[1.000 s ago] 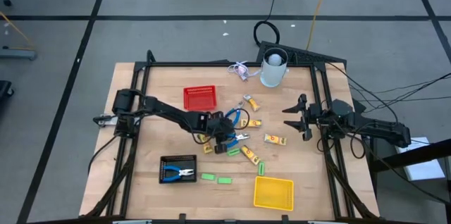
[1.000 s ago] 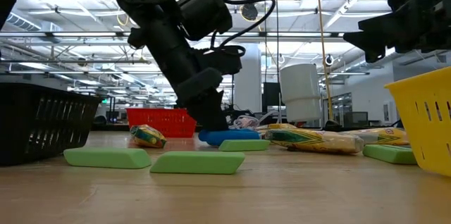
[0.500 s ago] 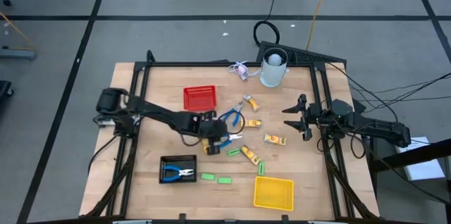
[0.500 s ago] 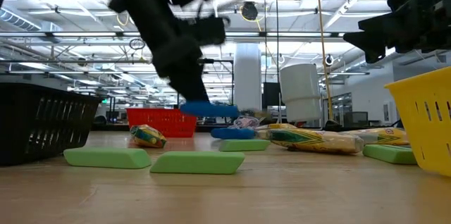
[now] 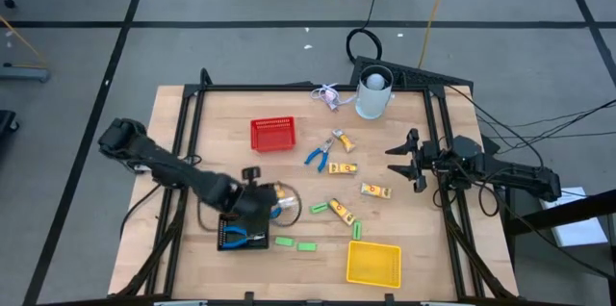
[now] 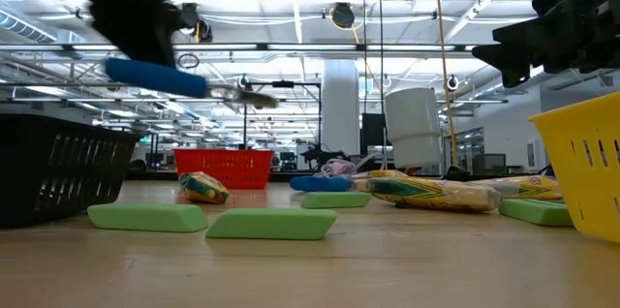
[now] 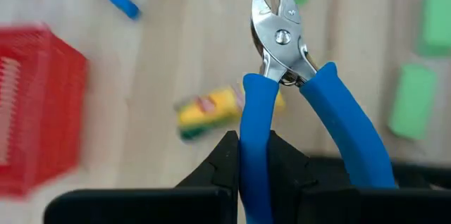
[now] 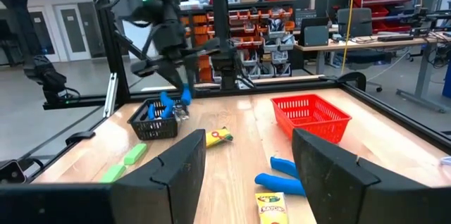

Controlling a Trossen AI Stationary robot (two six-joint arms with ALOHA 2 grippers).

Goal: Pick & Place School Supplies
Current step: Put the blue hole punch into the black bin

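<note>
My left gripper [image 5: 266, 204] hangs above the far right corner of the black mesh basket [image 5: 243, 233], shut on blue-handled pliers [image 7: 278, 55]. The low view shows these pliers [image 6: 160, 77] high above the table. A second blue-handled tool [image 5: 243, 239] lies in the black basket, and a third [image 5: 318, 157] lies mid-table. Yellow-orange sticks [image 5: 375, 190] and green bars [image 5: 284, 242] lie flat on the wood. My right gripper [image 5: 408, 160] waits open near the table's right edge. My left gripper pinches one blue handle [image 7: 254, 132] of the pliers between its two fingers [image 7: 224, 159]. The handle runs across the fingers. The metal head [image 7: 276, 20] sticks out past the fingertips, and the other handle [image 7: 352, 136] stands free. The pliers are lifted clear, nearly level.
A red basket [image 5: 272, 134] stands far of centre, a yellow basket [image 5: 373, 263] at the near edge, and a white cup [image 5: 374, 94] at the far edge. More sticks [image 5: 339, 210] and green bars [image 5: 355, 231] lie scattered between the baskets.
My left gripper has risen from the cluster mid-table with the blue-handled pliers, lifting them clear of the wood. It has then swung toward the table's left and near edges, ending over the black basket. My right arm has stayed still.
</note>
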